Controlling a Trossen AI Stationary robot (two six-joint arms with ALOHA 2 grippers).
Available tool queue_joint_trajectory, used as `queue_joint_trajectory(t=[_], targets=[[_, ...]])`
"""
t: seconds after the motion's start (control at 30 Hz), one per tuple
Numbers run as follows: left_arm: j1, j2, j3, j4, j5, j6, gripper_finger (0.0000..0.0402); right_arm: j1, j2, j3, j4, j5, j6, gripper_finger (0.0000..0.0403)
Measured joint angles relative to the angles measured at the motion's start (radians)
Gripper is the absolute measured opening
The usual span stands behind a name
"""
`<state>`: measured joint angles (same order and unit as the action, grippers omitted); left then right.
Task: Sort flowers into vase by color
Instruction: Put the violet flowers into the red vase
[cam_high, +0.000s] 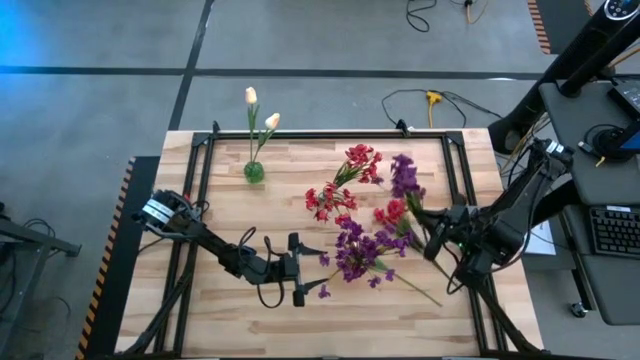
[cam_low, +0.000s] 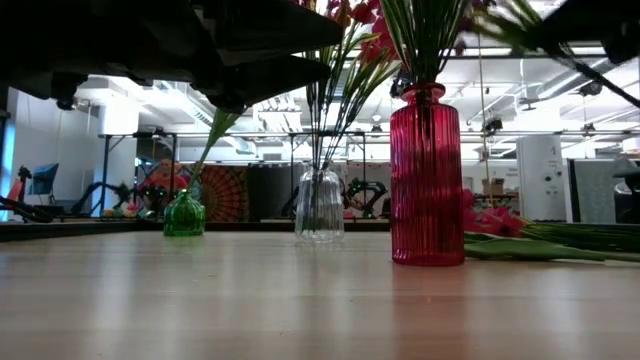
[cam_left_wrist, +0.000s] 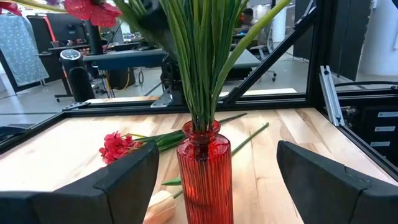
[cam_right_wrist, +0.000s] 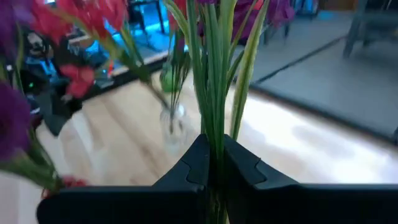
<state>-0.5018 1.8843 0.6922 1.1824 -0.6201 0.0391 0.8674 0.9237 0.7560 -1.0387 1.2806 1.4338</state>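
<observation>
Our right end effector (cam_right_wrist: 214, 171) is clamped on green flower stems (cam_right_wrist: 214, 93). Our left end effector (cam_left_wrist: 217, 180) is spread wide, holding nothing, the red vase (cam_left_wrist: 204, 171) of purple flowers (cam_high: 355, 255) between its fingers.

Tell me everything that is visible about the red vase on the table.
The red vase is tall, ribbed and looks like translucent glass, with a narrow neck and a flared rim. It stands upright on the wooden table, right of the clear vase in the low view. A bunch of green stems rises from its mouth. Loose red flowers lie on the table behind it. The open left claw frames it on both sides without touching it.
</observation>
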Motion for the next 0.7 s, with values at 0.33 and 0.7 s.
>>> queue_joint_trajectory(t=[0.33,0.7], targets=[[0.009,0.000,0.000,-0.013,0.001,-0.026,0.0307,-0.003,0.022,0.315,-0.025,0.161,-0.493,0.0018],[0.033,0.152,0.104,0.026,0.008,-0.036,0.0307,0.040,0.125,0.538,-0.019,0.220,-0.746,0.0018]])
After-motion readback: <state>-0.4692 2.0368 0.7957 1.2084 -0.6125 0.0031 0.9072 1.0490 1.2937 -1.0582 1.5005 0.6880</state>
